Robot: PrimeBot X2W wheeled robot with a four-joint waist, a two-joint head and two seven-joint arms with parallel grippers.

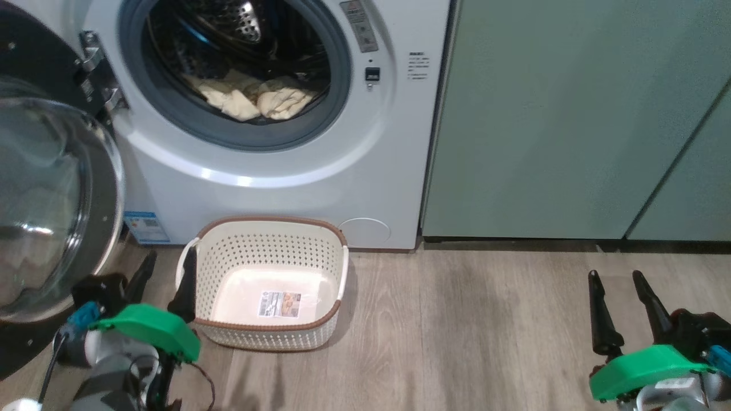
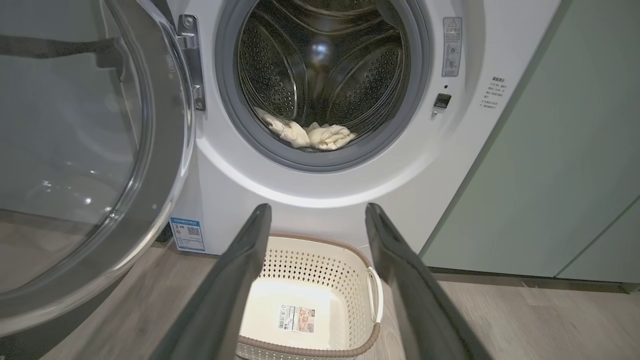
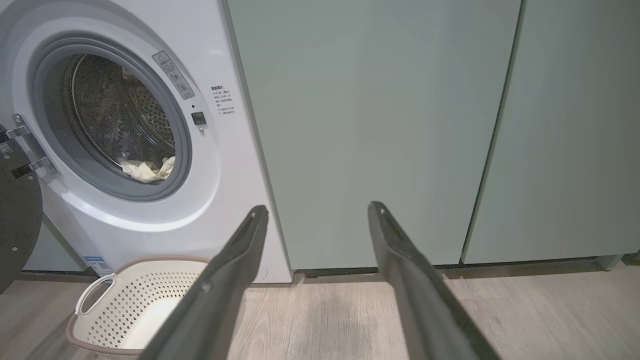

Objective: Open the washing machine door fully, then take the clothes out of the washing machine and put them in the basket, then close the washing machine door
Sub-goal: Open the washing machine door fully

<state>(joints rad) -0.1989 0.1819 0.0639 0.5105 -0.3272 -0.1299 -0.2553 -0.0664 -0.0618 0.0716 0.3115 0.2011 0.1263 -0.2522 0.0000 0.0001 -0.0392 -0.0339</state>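
Beside basket (image 1: 268, 251), left pincer (image 1: 169, 256) parted; its wrist view: drum (image 2: 320, 60) back.

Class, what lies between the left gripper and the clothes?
From the left gripper: the basket, then the washing machine's white front and grey rubber ring, then the clothes, in the left wrist view.

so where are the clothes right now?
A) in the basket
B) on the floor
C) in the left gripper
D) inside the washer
D: the clothes lie low inside the washer, while the basket floor shows just its sticker.
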